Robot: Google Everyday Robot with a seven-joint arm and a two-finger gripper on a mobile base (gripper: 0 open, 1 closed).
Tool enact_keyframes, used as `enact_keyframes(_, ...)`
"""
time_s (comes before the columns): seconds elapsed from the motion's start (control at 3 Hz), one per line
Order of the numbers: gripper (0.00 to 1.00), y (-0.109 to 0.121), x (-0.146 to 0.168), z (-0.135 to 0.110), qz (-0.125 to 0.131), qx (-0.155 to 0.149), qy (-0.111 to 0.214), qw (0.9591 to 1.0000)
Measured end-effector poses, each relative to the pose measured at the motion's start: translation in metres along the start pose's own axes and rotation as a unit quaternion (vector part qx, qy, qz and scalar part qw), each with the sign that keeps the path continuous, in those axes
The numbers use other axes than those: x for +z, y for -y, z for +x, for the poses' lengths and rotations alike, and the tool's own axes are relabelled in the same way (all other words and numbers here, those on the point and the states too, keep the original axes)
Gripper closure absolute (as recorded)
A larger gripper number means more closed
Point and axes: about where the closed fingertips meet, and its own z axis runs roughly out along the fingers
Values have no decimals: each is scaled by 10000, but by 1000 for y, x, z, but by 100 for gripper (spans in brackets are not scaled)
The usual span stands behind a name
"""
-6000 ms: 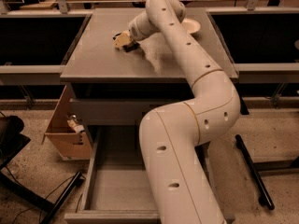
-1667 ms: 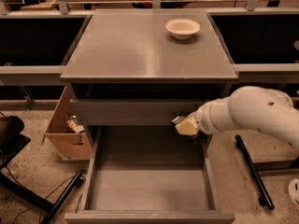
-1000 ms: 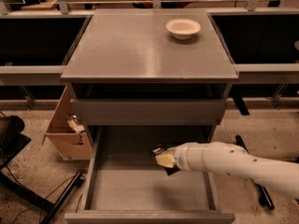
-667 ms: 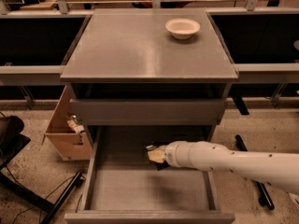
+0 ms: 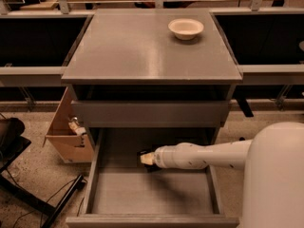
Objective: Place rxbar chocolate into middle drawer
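At far left, an open brown cardboard box (image 5: 66,144) is standing on the ground beside the cabinet. The wide, shallow grey middle drawer (image 5: 142,194) is standing pulled out. Over its rear centre, the white arm's gripper (image 5: 145,158) is reaching in from the right, its jaws apparently pinching the small dark-wrapped rxbar chocolate (image 5: 142,152); contact with the drawer floor cannot be determined. The placing step is in hand. The next move calls for lowering slightly, spreading the jaws, then withdrawing clear of the right wall. The round cream bowl (image 5: 185,28) is sitting on the grey table (image 5: 133,46).
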Motion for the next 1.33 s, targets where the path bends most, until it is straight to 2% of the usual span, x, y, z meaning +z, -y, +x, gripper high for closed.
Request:
enact_keyframes(0.33,100,13,18,9,138,303,-83,9994)
enact_keyframes(0.67,81,13,18,10,144,306,-91,9994)
enact_keyframes(1.0,50,13,19,10,143,305,-91,9994)
enact_keyframes(1.33,27,13,19,10,143,305,-91,9994)
